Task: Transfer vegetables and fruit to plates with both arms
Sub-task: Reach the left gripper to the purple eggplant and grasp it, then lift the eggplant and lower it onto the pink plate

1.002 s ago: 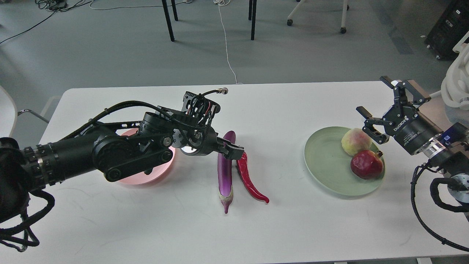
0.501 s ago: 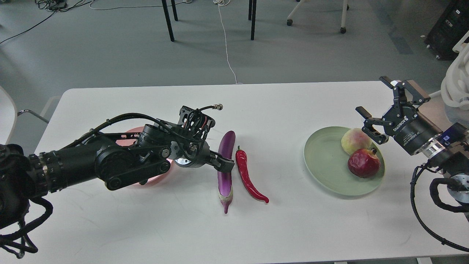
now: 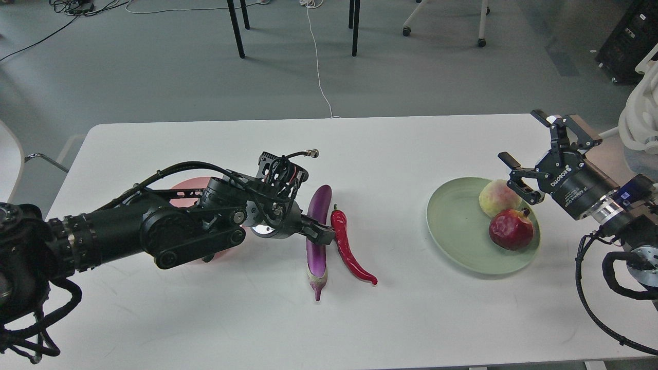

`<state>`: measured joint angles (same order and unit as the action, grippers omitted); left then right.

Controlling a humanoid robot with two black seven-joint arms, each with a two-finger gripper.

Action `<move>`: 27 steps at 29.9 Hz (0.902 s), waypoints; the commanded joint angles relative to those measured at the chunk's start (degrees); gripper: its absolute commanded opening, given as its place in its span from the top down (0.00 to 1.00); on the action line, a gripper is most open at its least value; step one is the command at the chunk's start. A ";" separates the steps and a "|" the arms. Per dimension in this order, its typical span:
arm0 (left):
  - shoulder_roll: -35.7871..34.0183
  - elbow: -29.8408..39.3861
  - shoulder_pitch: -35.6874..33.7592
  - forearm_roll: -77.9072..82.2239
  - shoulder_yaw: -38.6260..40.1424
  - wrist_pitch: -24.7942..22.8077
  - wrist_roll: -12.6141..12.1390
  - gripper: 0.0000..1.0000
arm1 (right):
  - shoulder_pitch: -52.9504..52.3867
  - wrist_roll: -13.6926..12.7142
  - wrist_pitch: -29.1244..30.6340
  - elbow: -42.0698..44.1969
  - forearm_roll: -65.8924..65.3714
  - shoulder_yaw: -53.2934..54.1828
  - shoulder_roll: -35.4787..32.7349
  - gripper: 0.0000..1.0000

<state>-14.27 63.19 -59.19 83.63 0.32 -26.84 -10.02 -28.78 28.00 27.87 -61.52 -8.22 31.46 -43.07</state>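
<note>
The purple eggplant (image 3: pixel 317 241) lies on the white table with the red chili pepper (image 3: pixel 347 246) right beside it. My left gripper (image 3: pixel 321 234) is down over the eggplant's middle, one finger reaching across it toward the chili; its jaws are too dark to tell apart. The pink plate (image 3: pixel 187 186) is mostly hidden behind my left arm. The peach (image 3: pixel 494 196) and the pomegranate (image 3: pixel 510 229) sit on the green plate (image 3: pixel 457 226). My right gripper (image 3: pixel 518 134) is open and empty, just above and behind the peach.
The table (image 3: pixel 401 154) ends close to the green plate at the right edge. Chair legs and cables are on the floor beyond the far edge. A white object (image 3: pixel 642 118) stands off the table at far right.
My left gripper has dropped from above the eggplant's upper part onto its middle and edged right. The eggplant and chili have barely moved. The right gripper has shifted very slightly.
</note>
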 commanded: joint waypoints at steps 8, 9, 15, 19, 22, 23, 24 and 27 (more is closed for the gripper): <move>0.12 0.01 -0.05 -0.66 -0.05 -0.58 -0.09 0.46 | 0.13 0.00 -0.01 0.00 -0.13 0.00 0.09 0.02; 0.12 0.01 -0.05 -0.66 -0.05 -0.58 -0.09 0.52 | 0.13 0.00 -0.01 0.00 -0.13 0.00 0.09 0.02; -0.23 0.01 -0.14 -0.57 0.21 -0.49 -1.93 0.78 | 0.22 0.00 -0.01 0.00 -0.22 0.00 0.09 0.02; -0.67 0.01 -0.58 -0.75 0.74 -0.41 -2.02 0.79 | 0.22 0.00 -0.01 0.00 -0.22 0.00 0.09 0.02; -1.46 0.09 -2.15 -2.76 1.53 -0.84 -1.94 0.79 | 0.22 0.00 -0.01 0.00 -0.22 0.00 0.09 0.02; -2.16 0.18 -3.12 -4.25 1.62 -1.16 -1.94 0.79 | 0.22 0.00 -0.01 0.00 -0.22 0.00 0.09 0.02; -3.04 0.70 -4.00 -5.92 1.70 -1.16 -1.94 0.78 | 0.22 0.00 -0.01 0.00 -0.22 0.00 0.09 0.02; -6.64 1.32 -6.11 -8.48 1.71 -1.16 -1.94 0.78 | 0.22 0.00 -0.01 0.00 -0.39 0.00 0.09 0.02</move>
<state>-17.84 63.85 -63.39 77.49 1.99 -27.93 -11.99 -28.56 28.00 27.86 -61.53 -8.49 31.46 -42.98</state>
